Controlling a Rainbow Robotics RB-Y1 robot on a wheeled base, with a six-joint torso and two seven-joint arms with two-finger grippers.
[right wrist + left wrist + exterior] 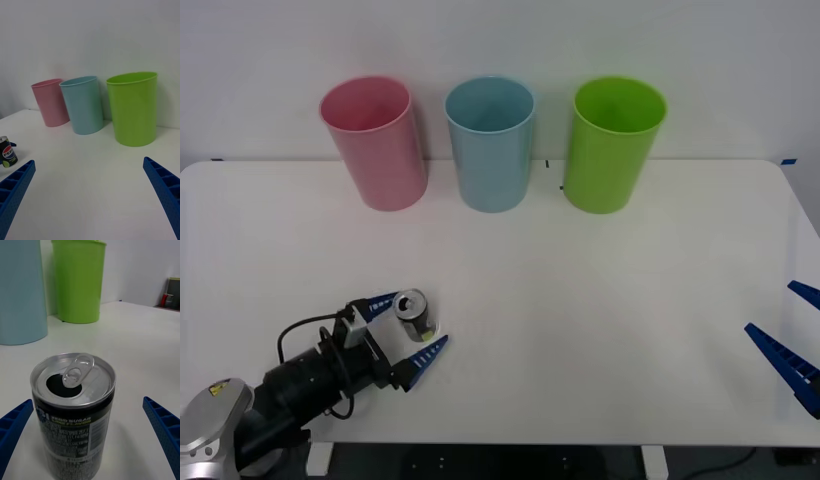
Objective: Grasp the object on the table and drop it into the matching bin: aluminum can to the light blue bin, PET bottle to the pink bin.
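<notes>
Aluminum can [412,312] is bracketed upright by the wide-open left gripper [409,334] at seven o'clock on the table [600,300]. Fingers should be closed squarely on its middle. The right gripper [792,338], also spread wide, is parked at four o'clock.

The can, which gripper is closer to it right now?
Left. The left gripper is open around the can, one finger on each side, not yet closed. The right gripper is open too, far off at the table's right edge.
</notes>
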